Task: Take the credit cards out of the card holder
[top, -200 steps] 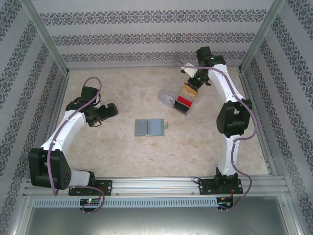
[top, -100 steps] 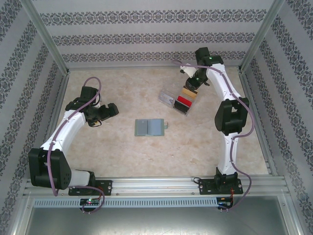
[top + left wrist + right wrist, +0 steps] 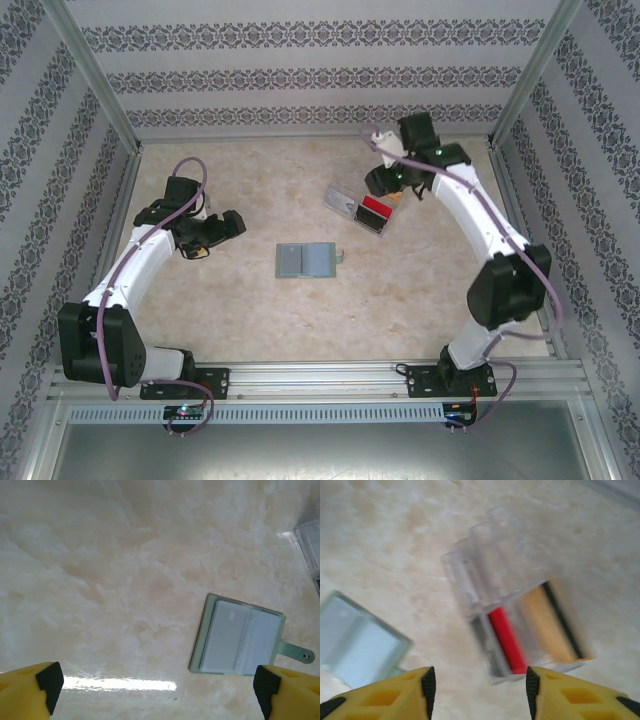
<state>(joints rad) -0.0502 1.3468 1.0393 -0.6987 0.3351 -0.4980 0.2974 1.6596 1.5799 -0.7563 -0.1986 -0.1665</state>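
Observation:
The grey-green card holder (image 3: 305,259) lies open and flat mid-table, its bluish pockets up, also in the left wrist view (image 3: 240,636) and the right wrist view (image 3: 355,645). A red credit card (image 3: 507,640) and a tan credit card (image 3: 545,622) with a dark stripe stand in a clear plastic tray (image 3: 485,545). My right gripper (image 3: 477,690) hovers half open well above the tray (image 3: 340,200), nothing between its fingers. The red card (image 3: 375,207) shows beside that gripper (image 3: 380,185) from above. My left gripper (image 3: 228,224) is open, left of the card holder and apart from it.
The marble-look tabletop (image 3: 250,170) is fenced by metal rails and patterned walls. A corner of the clear tray (image 3: 310,545) shows at the right edge of the left wrist view. A small strap tab (image 3: 297,654) sticks out of the card holder's right side.
My right gripper opened and let go of the tan card, which now stands in the tray. The right arm's elbow swung out to the right. The left arm kept still.

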